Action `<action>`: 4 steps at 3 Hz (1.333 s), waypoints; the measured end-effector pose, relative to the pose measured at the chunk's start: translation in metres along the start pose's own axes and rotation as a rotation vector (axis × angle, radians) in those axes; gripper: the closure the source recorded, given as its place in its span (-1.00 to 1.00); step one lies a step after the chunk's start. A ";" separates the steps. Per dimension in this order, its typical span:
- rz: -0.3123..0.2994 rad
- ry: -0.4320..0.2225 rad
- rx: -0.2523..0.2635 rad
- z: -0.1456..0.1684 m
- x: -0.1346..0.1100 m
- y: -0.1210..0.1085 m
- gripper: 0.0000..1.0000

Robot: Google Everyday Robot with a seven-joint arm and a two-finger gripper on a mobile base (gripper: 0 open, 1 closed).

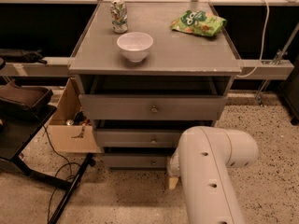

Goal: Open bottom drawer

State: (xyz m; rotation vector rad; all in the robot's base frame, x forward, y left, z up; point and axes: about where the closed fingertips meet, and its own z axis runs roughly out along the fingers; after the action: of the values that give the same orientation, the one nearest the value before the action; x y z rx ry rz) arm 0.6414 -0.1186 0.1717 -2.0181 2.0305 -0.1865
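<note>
Arm (pixel 210 171) bent, elbow at 4 o'clock | gripper (pixel 173 181) low under it, at right end of bottom drawer (pixel 131 161), grip cannot tell | drawer at 6 o'clock, lowest of three | floor (pixel 131 197) open in front.

Tabletop (pixel 187 50): can (pixel 119 16) back left, bowl (pixel 134 46) just before it, bag (pixel 198 23) back right. Three drawers stacked beneath, bottom drawer (pixel 135 161) lowest. Cardboard box (pixel 70 134) on the floor left of the cabinet. End effector (pixel 173 178) low, just beside the bottom drawer's right end.
</note>
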 end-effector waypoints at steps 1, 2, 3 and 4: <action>0.001 -0.003 0.020 -0.003 0.000 -0.005 -1.00; 0.001 -0.008 0.034 -0.005 -0.002 -0.005 -1.00; 0.001 -0.008 0.034 -0.005 -0.002 -0.005 -1.00; -0.071 0.026 0.031 -0.051 -0.014 -0.001 -1.00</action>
State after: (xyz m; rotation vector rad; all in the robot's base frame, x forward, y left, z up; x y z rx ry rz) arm 0.6275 -0.1094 0.2223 -2.0810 1.9606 -0.2582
